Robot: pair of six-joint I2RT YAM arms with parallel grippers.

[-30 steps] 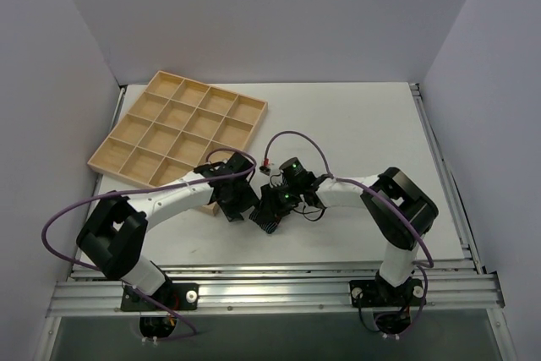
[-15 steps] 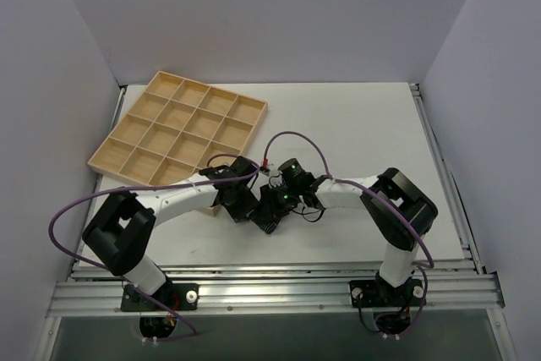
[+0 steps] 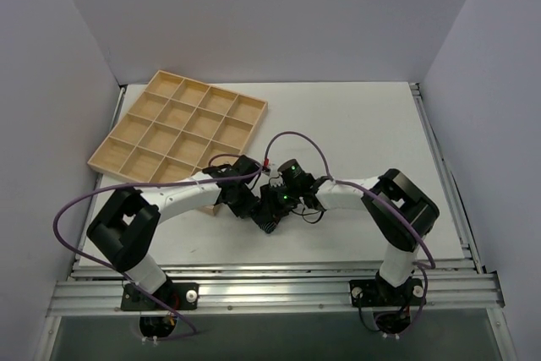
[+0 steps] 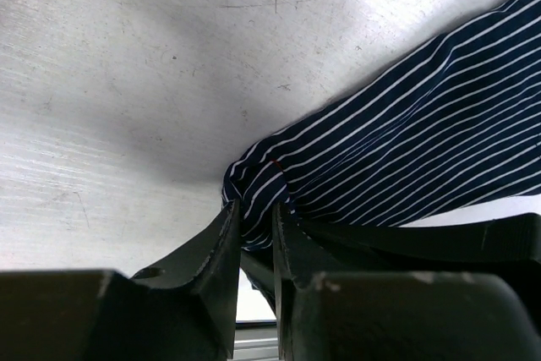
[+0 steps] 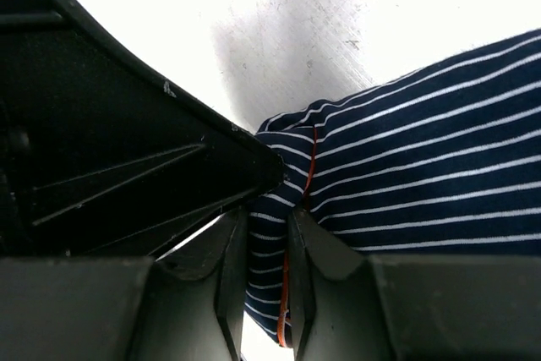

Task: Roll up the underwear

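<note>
The underwear (image 3: 268,219) is a small bunch of dark navy cloth with thin white stripes, held between both grippers near the table's front middle. My left gripper (image 3: 252,209) is shut on its left corner; in the left wrist view the cloth (image 4: 406,141) is pinched between the fingertips (image 4: 226,226). My right gripper (image 3: 275,205) is slightly open around the same end; in the right wrist view the striped cloth (image 5: 423,166) with its reddish-brown edge (image 5: 309,171) sits between the fingers (image 5: 297,234). The two grippers touch or nearly touch.
A wooden tray (image 3: 182,128) with several open cells lies at the back left, its near corner close to the left arm. Purple cables (image 3: 296,137) loop above both arms. A white wall stands on each side.
My left gripper has moved down slightly and closed on the underwear. The right arm has barely moved.
</note>
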